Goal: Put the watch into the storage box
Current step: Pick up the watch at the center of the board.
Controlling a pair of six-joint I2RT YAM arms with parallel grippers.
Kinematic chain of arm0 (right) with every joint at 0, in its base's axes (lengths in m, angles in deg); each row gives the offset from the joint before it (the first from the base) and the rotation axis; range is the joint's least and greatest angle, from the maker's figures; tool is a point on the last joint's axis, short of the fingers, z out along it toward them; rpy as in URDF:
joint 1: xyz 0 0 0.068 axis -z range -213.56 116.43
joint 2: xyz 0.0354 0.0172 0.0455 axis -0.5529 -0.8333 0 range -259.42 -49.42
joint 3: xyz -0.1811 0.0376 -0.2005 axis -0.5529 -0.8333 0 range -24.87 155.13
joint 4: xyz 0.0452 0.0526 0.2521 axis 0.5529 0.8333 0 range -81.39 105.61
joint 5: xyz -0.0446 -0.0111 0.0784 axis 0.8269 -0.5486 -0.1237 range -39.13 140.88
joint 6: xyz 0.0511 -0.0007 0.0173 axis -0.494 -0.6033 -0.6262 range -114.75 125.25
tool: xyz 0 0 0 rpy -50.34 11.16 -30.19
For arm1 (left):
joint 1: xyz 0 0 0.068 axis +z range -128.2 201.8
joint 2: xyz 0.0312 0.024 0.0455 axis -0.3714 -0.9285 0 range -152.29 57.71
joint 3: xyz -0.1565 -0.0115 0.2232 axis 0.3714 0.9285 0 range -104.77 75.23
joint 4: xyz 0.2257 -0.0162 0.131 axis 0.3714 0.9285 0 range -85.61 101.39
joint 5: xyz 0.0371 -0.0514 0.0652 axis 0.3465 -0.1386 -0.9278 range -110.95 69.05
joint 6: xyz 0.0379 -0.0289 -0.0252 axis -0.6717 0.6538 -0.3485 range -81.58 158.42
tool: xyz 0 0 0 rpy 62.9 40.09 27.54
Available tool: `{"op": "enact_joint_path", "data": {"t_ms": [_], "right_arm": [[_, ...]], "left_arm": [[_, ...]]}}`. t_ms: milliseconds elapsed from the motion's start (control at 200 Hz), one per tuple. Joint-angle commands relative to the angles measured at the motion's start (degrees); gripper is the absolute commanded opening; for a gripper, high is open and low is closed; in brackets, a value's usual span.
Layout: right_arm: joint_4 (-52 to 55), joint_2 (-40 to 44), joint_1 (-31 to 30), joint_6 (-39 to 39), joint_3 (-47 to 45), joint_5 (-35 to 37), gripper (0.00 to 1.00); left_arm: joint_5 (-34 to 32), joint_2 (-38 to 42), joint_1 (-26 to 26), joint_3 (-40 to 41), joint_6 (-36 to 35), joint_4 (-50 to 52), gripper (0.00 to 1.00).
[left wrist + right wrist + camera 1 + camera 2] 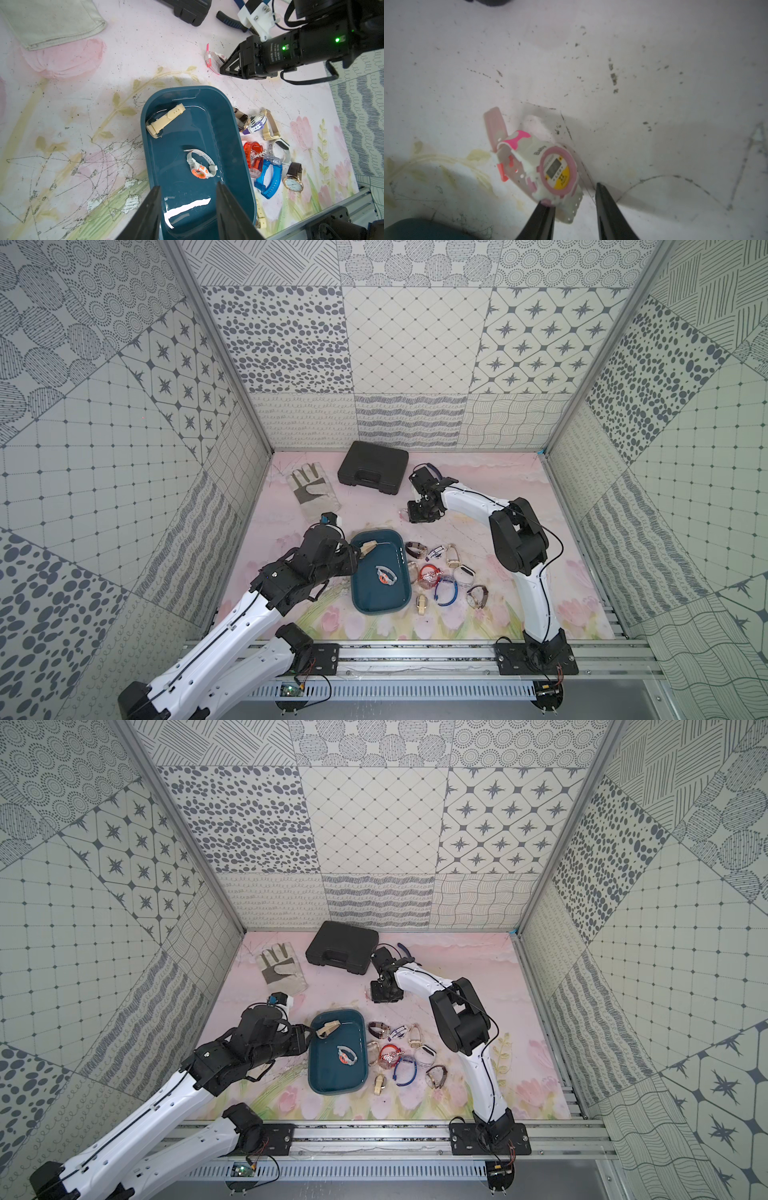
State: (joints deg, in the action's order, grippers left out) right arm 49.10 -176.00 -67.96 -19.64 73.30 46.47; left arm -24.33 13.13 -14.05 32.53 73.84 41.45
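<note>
The pink watch [550, 164] is laid on the mat at about 1 o'clock from the storage box [374, 597], outside it; the right gripper [572, 194], clearly the nearer, is placed over its strap end, jaws parted, nothing clamped yet; the long axis is seen running obliquely into the gap, dial upward; the left gripper [188, 185] is held parted and empty above the box.

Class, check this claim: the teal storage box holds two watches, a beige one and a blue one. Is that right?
No. The storage box holds two watches, a beige watch and a white-and-orange watch, not a blue one, as the left wrist view shows.
</note>
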Motion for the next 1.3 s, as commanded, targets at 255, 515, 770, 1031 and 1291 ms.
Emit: {"op": "enact_joint_path", "data": {"t_ms": [255, 515, 770, 1031, 1291], "right_arm": [[1.79, 0.69, -0.06, 2.02, 0.57, 2.78, 0.11], [0.69, 7.99, -0.14, 3.42, -4.6, 3.52, 0.0], [8.43, 20.66, -4.52, 9.11, -7.91, 7.97, 0.0], [12.9, 22.99, -17.46, 9.41, -7.79, 4.8, 0.0], [13.13, 14.71, -22.83, 7.3, -2.4, 6.73, 0.0]], "left_arm": [[-1.02, 0.63, -0.42, -0.19, -0.65, 1.65, 0.47], [-1.14, 0.71, -0.4, 0.68, -0.3, 0.89, 0.47], [1.96, 3.27, -0.4, 1.12, 1.08, 1.26, 0.49], [2.68, 10.92, 0.08, 0.17, 4.47, 4.43, 0.52], [2.4, 15.47, 0.12, -1.87, 4.27, 9.16, 0.52]]}}
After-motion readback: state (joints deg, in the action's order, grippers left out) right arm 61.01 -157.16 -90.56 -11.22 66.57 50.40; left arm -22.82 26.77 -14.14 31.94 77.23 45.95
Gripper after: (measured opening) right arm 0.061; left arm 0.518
